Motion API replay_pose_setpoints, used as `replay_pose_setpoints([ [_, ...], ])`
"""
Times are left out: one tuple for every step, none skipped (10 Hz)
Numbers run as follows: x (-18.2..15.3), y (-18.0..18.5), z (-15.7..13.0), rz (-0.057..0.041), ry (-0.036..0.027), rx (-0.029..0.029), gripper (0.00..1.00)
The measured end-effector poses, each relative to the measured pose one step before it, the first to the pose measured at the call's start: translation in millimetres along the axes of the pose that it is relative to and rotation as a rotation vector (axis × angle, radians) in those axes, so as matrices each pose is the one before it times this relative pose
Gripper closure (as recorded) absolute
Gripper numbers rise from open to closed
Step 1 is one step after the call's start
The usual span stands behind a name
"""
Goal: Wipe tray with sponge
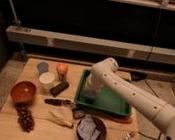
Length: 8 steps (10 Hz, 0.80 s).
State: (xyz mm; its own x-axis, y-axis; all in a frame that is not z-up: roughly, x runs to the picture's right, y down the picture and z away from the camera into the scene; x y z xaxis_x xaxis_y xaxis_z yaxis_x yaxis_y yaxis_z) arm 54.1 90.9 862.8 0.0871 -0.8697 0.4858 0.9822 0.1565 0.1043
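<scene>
**A:** What's the biggest thing that could go wrong?

**B:** The tray point(117, 104). It lies loose on the table point(5, 127), toward the right side. The arm point(128, 92) reaches across it from the right and bears down near its left wall. If the arm pushes sideways harder than it pushes down, I'd expect the whole tray to slide instead of getting wiped.

**A:** Slide into what?

**B:** The purple bowl point(100, 138) sits just in front of the tray. The dark tool point(57, 101) and the dark block point(59, 88) lie close to its left edge. A shove to the left would knock those.

**A:** And the gripper?

**B:** The gripper point(91, 92) is low inside the tray, at the left end. I can't tell whether it's clamped or slack.

**A:** Where's the sponge?

**B:** The sponge point(89, 98) looks like the grey-blue block right under the gripper, on the tray floor. If the hold is weak, a stroke could leave the sponge behind or jam it against the rim. The gripper would then scrape bare plastic.
</scene>
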Motion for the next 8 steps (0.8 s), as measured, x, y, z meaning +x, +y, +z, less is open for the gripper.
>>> replay_pose_setpoints([
  [-5.79,11.2,-3.27,0.01495,-0.00173,-0.00679,0.79],
  [-2.13,15.55,-5.08,0.02128,0.00656,-0.02041,0.79],
  [-0.07,12.96,-4.63,0.01714,0.00886,-0.01887,0.79],
  [0.35,8.94,-3.63,0.01177,0.00633,-0.00975,0.79],
  [0.09,15.21,-5.3,0.02079,0.00888,-0.01686,0.79],
  [-0.06,5.0,-2.5,0.01287,0.00494,-0.00908,0.79],
  [0.08,5.51,-1.2,0.01516,0.00236,-0.00763,0.79],
  [1.52,11.1,-1.52,0.01728,0.00491,-0.0113,0.79],
])
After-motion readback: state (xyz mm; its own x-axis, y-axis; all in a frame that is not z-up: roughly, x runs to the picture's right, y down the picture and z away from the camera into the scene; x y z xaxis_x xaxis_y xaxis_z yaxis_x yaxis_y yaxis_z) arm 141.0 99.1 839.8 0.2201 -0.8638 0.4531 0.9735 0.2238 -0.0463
